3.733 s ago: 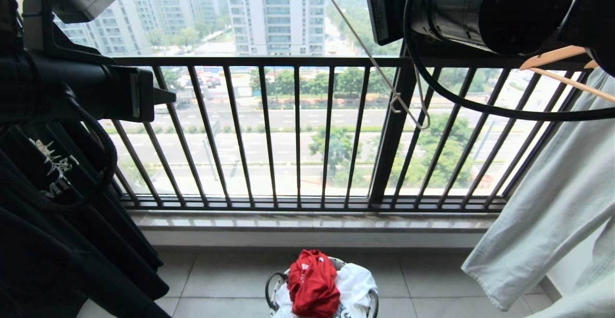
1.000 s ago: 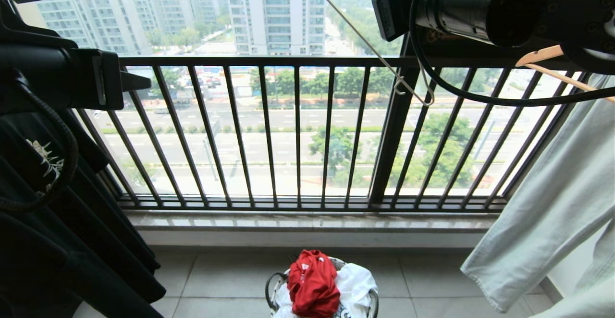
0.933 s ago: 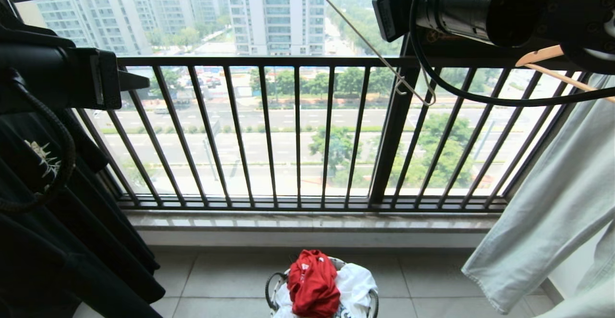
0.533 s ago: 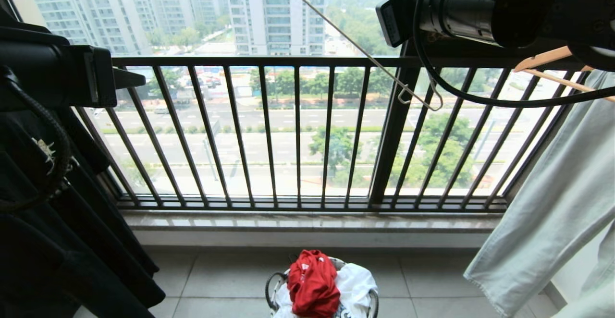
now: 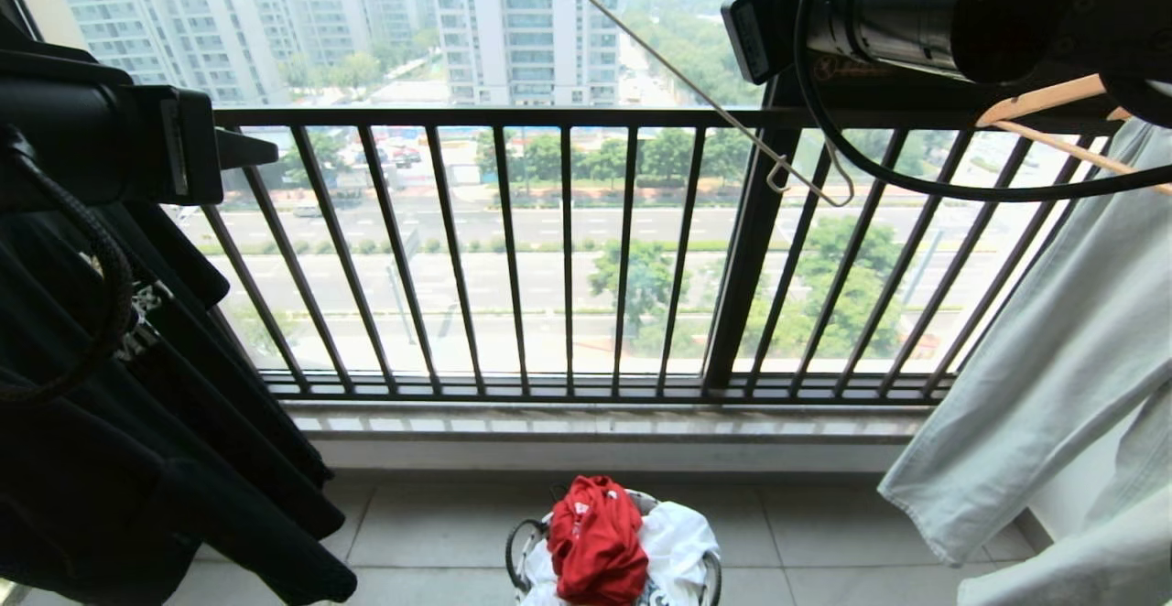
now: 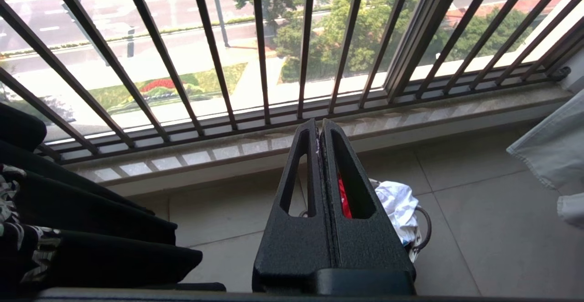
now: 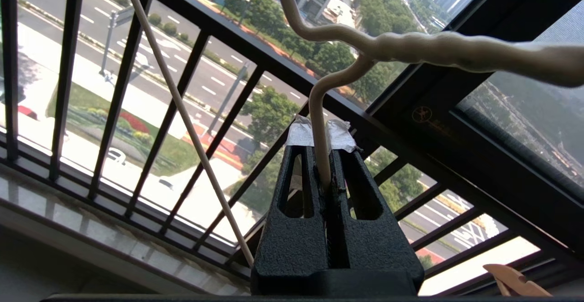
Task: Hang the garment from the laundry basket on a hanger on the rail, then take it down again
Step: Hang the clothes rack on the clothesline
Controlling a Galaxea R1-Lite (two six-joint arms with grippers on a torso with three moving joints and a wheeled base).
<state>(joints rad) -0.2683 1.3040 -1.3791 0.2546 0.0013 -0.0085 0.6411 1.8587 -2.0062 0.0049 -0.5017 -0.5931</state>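
Garment (image 5: 596,537), print unreadable, fills laundry basket (image 5: 515,551); right gripper (image 7: 323,138) clamps hanger (image 7: 319,124).

Black T-shirt (image 5: 137,459), pale jeans (image 5: 1053,377), railing (image 5: 568,249)

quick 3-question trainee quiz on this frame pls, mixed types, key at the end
1. True or false: the red T-shirt is already on the off-white hanger.
2. What does the right gripper hold?
A. the tan wooden hanger
B. the off-white hanger
C. nothing
3. Fill in: the left gripper has its fingers ____ and holds nothing.

Key
1. False. The shirt lies in the laundry basket on the floor, beside a white garment.
2. B. The fingers are shut on the wire below the hanger's twisted neck.
3. Shut.
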